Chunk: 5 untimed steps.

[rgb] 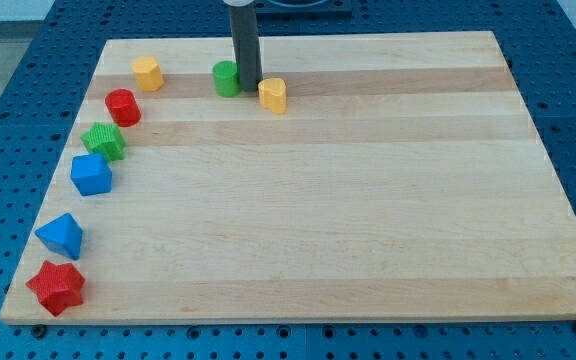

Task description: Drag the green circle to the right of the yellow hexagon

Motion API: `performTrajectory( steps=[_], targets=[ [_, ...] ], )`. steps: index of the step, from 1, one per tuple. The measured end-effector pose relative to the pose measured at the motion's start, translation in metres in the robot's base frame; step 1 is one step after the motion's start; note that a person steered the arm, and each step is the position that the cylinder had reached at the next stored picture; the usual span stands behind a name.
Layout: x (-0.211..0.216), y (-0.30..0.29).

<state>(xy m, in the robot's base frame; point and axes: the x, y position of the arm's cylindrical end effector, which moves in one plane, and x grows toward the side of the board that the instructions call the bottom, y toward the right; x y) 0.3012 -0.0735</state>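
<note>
At the top centre of the frame, my tip (247, 85) stood on the wooden table (368, 200), just beside the green circle (227, 78) on its right side, touching it or nearly so. The arm carried no jaws, only the straight dark rod, so nothing was clasped. The green circle sat near the table's top edge, a little left of centre. Just to the right of the rod and slightly lower lay a yellow block (273, 95), its shape hard to make out. The yellow hexagon (148, 73) lay in the upper left of the frame, well apart from the green circle, which was already on its right.

Down the left side of the frame ran a curved line of blocks: a red cylinder (122, 106) below the yellow hexagon, then a green star (103, 141), a blue block (91, 174), a blue triangle (61, 236) lower down, and a red star (56, 287) in the lower left corner.
</note>
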Motion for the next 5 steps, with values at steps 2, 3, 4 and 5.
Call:
performTrajectory(
  steps=[2,3,4,5],
  targets=[
    [-0.016,-0.029],
    [-0.029,-0.048],
    [-0.037,-0.067],
    [-0.04,-0.085]
  ],
)
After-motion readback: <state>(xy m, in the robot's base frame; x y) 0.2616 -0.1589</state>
